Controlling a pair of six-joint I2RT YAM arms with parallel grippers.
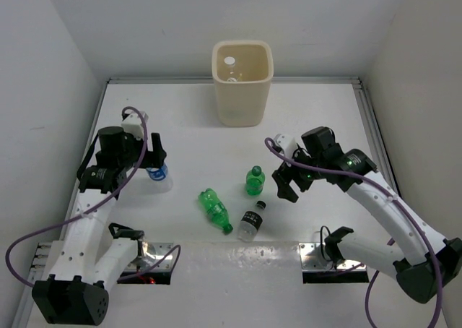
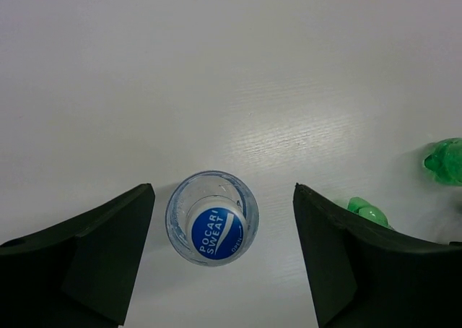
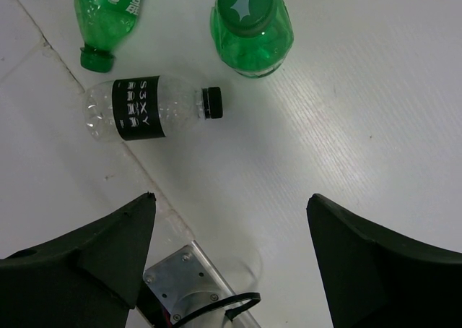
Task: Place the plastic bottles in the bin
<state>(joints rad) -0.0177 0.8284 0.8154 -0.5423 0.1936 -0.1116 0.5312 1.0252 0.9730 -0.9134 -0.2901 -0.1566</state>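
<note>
The cream bin (image 1: pixel 242 82) stands at the back centre, with a clear bottle lying inside. A clear bottle with a blue cap (image 1: pixel 158 173) stands upright on the left. My left gripper (image 1: pixel 155 160) hangs over it, open, and the cap (image 2: pixel 212 227) shows between the spread fingers, untouched. An upright green bottle (image 1: pixel 255 180) (image 3: pixel 252 26), a lying green bottle (image 1: pixel 215 209) (image 3: pixel 107 10) and a lying clear bottle with a dark label (image 1: pixel 252 222) (image 3: pixel 148 110) are grouped in the middle. My right gripper (image 1: pixel 285 187) (image 3: pixel 231 198) is open and empty just right of them.
White walls close in the table on the left, right and back. Metal base plates (image 1: pixel 155 256) (image 1: pixel 317 256) sit at the near edge, and one plate (image 3: pixel 184 270) with a black cable shows under the right gripper. Purple cables loop off both arms.
</note>
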